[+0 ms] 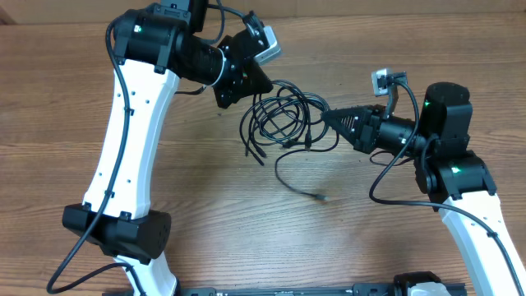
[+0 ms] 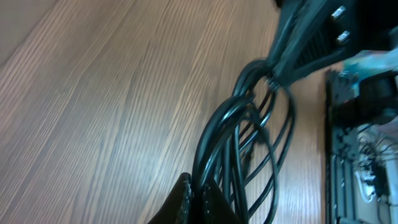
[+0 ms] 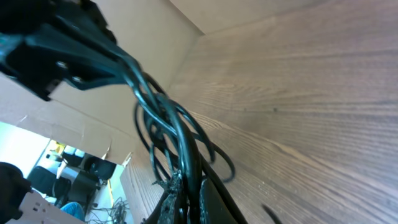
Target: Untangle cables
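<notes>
Two grippers have the cables (image 1: 279,119) pinched from opposite sides at the middle of the table (image 1: 91,250). The left gripper (image 1: 249,87) is clamped tight on several strands and the right gripper (image 1: 327,117) is clamped on the far edge. Pulling apart now could, I'd guess, cinch the loops into a harder knot or slip a strand. Both arms reach inward, wrists raised.

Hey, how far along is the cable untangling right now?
Barely started. Done: one plug end dangles free above the table. In hand: the left gripper and right gripper are each shut on opposite sides of the cables, with the bundle strung between them. Left: the loops are one overlapping tangle, so every cord has yet to be pulled apart.
</notes>
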{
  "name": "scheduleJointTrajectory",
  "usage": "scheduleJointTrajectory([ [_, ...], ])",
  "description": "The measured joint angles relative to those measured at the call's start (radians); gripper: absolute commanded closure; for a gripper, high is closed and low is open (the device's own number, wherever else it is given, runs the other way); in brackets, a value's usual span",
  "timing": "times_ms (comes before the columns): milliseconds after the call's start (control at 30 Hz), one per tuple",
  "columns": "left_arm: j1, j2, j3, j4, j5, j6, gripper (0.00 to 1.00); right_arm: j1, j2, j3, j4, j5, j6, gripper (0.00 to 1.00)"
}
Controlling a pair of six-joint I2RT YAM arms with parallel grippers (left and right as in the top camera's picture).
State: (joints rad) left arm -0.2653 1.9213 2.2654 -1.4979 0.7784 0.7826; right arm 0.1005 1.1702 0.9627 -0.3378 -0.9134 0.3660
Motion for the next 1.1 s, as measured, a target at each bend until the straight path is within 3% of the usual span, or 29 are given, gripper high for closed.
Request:
scheduleJointTrajectory([
  [300, 0.018, 0.000, 0.000, 0.031, 0.139, -0.032, 0.96, 0.000, 0.000, 0.000, -0.021, 0.016, 0.001, 0.96],
  [533, 0.078, 0.000, 0.000, 0.101, 0.166, -0.237, 0.96, 0.000, 0.000, 0.000, -0.018, 0.015, 0.000, 0.96],
  [800, 0.109, 0.000, 0.000, 0.100, 0.042, -0.428, 0.96, 0.000, 0.000, 0.000, -0.012, 0.016, 0.000, 0.96],
  [1033, 0.116, 0.000, 0.000, 0.092, -0.018, -0.478, 0.96, 0.000, 0.000, 0.000, 0.005, 0.016, 0.000, 0.96],
  [1067, 0.116, 0.000, 0.000, 0.092, -0.020, -0.477, 0.96, 0.000, 0.000, 0.000, 0.005, 0.016, 0.000, 0.96],
  [1100, 0.116, 0.000, 0.000, 0.088, -0.010, -0.465, 0.96, 0.000, 0.000, 0.000, 0.004, 0.016, 0.000, 0.83],
])
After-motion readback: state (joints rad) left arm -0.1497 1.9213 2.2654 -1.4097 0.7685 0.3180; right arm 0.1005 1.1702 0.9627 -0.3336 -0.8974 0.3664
